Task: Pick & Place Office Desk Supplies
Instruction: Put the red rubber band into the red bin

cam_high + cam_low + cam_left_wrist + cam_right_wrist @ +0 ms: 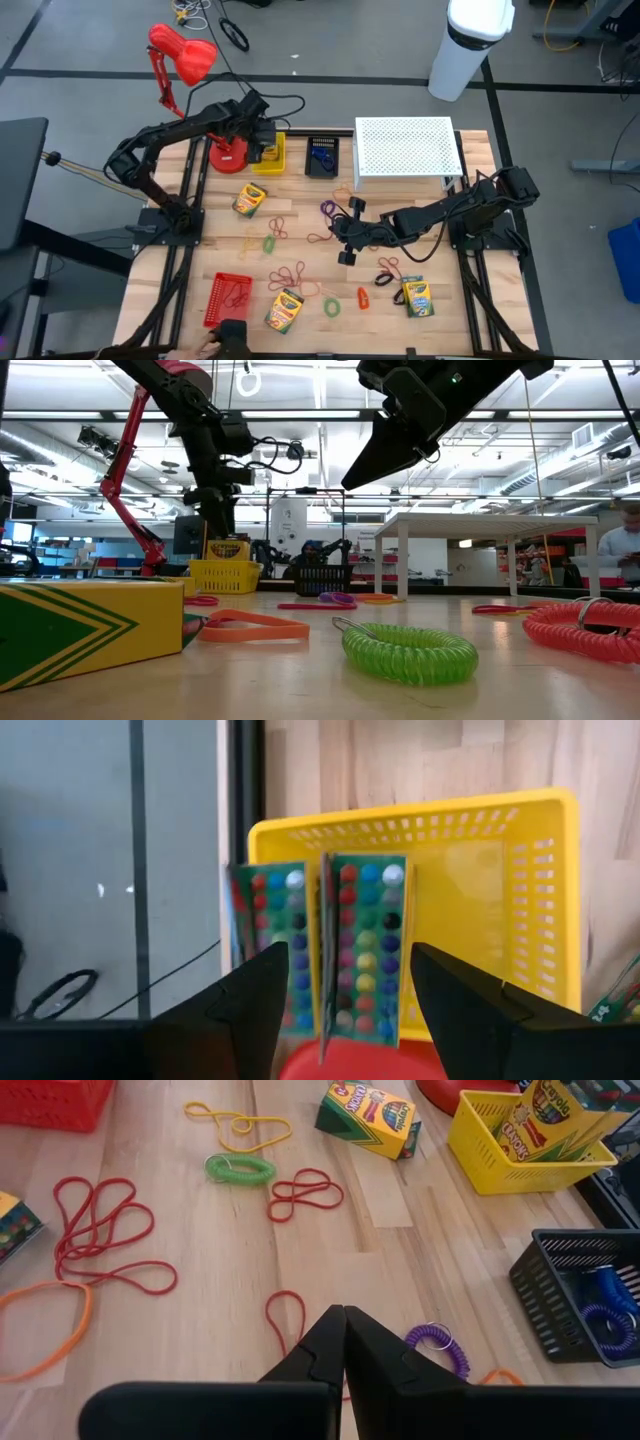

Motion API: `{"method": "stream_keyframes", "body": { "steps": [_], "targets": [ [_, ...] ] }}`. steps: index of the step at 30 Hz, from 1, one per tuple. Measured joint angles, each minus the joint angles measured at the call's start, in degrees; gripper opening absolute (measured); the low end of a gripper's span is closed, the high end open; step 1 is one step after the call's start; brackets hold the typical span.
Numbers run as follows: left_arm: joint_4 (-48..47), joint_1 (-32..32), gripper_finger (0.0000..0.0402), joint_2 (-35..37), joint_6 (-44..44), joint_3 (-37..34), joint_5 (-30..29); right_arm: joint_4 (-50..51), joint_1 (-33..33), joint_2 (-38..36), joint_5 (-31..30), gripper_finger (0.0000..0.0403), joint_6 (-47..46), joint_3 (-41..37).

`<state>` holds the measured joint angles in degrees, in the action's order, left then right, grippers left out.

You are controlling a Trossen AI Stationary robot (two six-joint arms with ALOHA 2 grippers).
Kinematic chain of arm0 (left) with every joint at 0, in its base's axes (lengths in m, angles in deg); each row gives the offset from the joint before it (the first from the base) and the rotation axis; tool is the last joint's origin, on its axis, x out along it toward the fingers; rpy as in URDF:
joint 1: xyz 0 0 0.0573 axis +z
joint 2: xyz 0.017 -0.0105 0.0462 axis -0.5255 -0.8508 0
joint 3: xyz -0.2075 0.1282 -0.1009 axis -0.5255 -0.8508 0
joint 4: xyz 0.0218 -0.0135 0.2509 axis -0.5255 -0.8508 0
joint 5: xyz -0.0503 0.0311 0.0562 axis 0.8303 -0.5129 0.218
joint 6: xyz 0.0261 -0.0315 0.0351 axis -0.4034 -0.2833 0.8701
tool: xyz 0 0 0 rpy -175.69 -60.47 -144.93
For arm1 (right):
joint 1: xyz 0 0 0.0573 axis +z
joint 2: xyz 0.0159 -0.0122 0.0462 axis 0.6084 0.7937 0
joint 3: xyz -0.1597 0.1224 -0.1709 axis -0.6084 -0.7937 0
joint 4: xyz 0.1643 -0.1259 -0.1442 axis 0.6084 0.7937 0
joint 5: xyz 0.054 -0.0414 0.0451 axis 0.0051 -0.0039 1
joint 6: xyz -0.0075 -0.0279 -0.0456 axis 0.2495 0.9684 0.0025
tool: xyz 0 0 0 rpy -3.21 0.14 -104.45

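Two crayon boxes (365, 950) (270, 940) stand upright, side by side, in the yellow basket (500, 870) at the far left. My left gripper (345, 1010) hovers open just above them, one finger on either side, touching nothing. More crayon boxes (248, 201) (284, 310) (415, 296) lie flat on the table. Red and orange rubber bands (290, 275), green coils (331, 306) and a purple coil (437, 1345) lie scattered. My right gripper (343, 1345) hangs shut above the table's middle, over a red band (285, 1315), with nothing between its fingers.
A black basket (321, 158) with blue items stands beside the yellow one. The white perforated riser (405, 150) is at the far right. The red lamp's base (228, 155) sits right beside the yellow basket. A red basket (227, 298) stands near the front left.
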<state>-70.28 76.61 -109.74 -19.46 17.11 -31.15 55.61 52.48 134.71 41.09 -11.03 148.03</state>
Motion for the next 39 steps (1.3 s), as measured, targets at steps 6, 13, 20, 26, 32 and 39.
{"method": "stream_keyframes", "body": {
  "steps": [6, 13, 20, 26, 32, 39],
  "targets": [
    [-1.81, -2.34, 0.0218, 3.78, -1.88, 0.00, -0.94, -0.02, 0.00, 0.00, 0.00, 0.0019, -0.02, 0.00],
    [-4.81, -6.34, 0.0161, 6.72, -13.86, -1.21, 1.57, 0.00, 0.00, 0.00, 0.00, 0.0019, -0.02, 0.00],
    [4.37, -5.87, 0.0018, 5.66, -15.65, -11.20, -2.61, -0.08, -0.02, 0.00, 0.00, 0.0019, 0.48, 0.00],
    [9.61, -4.41, 0.0008, 5.06, -17.69, -12.81, 0.44, -0.26, -0.01, 0.00, 0.00, 0.0019, 0.52, 0.00],
    [9.73, -5.92, 0.0008, 4.93, -20.49, -12.84, 1.86, -0.33, 0.00, 0.00, 0.00, 0.0019, -0.07, 0.00],
    [24.22, -13.23, 0.0007, 10.30, -29.55, -18.91, 2.96, -2.25, -0.64, 1.87, -0.43, 0.0019, -5.90, 0.00]
  ]
}}
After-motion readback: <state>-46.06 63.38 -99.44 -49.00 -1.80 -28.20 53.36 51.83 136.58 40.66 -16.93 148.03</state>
